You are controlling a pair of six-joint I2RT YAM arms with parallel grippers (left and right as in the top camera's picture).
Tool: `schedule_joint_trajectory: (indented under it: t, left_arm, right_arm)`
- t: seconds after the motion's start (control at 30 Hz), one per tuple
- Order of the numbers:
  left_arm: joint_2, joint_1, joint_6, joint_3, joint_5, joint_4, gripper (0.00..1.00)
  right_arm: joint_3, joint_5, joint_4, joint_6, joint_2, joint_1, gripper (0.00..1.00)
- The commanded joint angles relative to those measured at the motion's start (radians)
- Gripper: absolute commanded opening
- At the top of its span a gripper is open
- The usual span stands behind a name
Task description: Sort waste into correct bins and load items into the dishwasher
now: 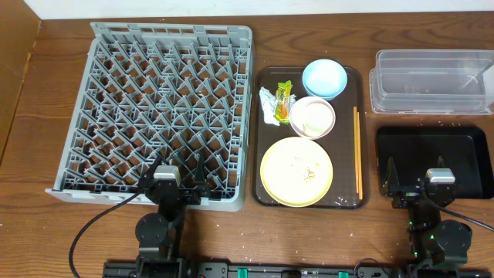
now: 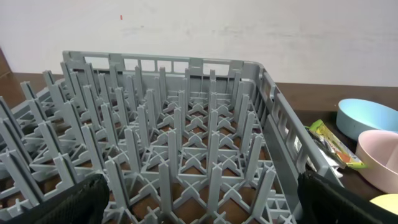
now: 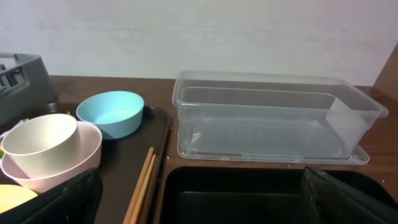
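Note:
The grey dish rack (image 1: 170, 31) fills the left. On a brown tray lie a crumpled wrapper (image 1: 278, 104), a light blue bowl (image 1: 324, 77), a pinkish bowl (image 1: 330, 123) holding a white cup (image 1: 315, 117), a yellow plate (image 1: 296, 171) with pale crumbs (image 1: 309, 174), and chopsticks (image 1: 357, 150). The clear tub (image 1: 432, 54) and black tray (image 1: 432, 147) sit at the right. My left gripper (image 1: 179, 174) is open and empty over the rack's near edge (image 2: 199, 205). My right gripper (image 1: 417, 179) is open and empty over the black tray's near edge (image 3: 199, 199).
The dark brown serving tray (image 1: 262, 139) lies between the rack and the bins. A pale wall stands behind the table. The right wrist view shows the clear tub (image 3: 267, 118), blue bowl (image 3: 112, 112), cup (image 3: 43, 146) and chopsticks (image 3: 143, 186).

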Motion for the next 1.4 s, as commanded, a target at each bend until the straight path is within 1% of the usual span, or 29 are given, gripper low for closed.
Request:
schedule_joint_trajectory:
  t: [0.0, 1.07, 1.13, 1.23, 1.3, 1.37]
  left_arm:
    - [-0.006, 0.003, 0.009, -0.023, -0.004, -0.026, 0.98]
    - [-0.006, 0.003, 0.002, -0.023, -0.013, -0.024, 0.98]
    - [-0.006, 0.003, -0.035, -0.022, 0.054, -0.018, 0.98]
    - [-0.006, 0.003, -0.076, -0.022, 0.216, 0.041, 0.98]
    - [-0.006, 0.003, -0.082, -0.022, 0.327, 0.106, 0.98]
    - [-0.006, 0.003, -0.082, -0.022, 0.36, 0.231, 0.98]
  right_arm:
    - [-0.004, -0.005, 0.0, 0.01, -0.006, -0.025, 0.99]
    - [-0.004, -0.005, 0.0, 0.01, -0.006, -0.025, 0.99]
    - [-0.004, -0.005, 0.0, 0.01, -0.006, -0.025, 0.99]
    - [-0.004, -0.005, 0.0, 0.01, -0.006, -0.025, 0.99]
    - [-0.004, -0.005, 0.0, 0.01, -0.006, -0.025, 0.99]
    - [-0.004, -0.005, 0.0, 0.01, -0.006, -0.025, 0.99]
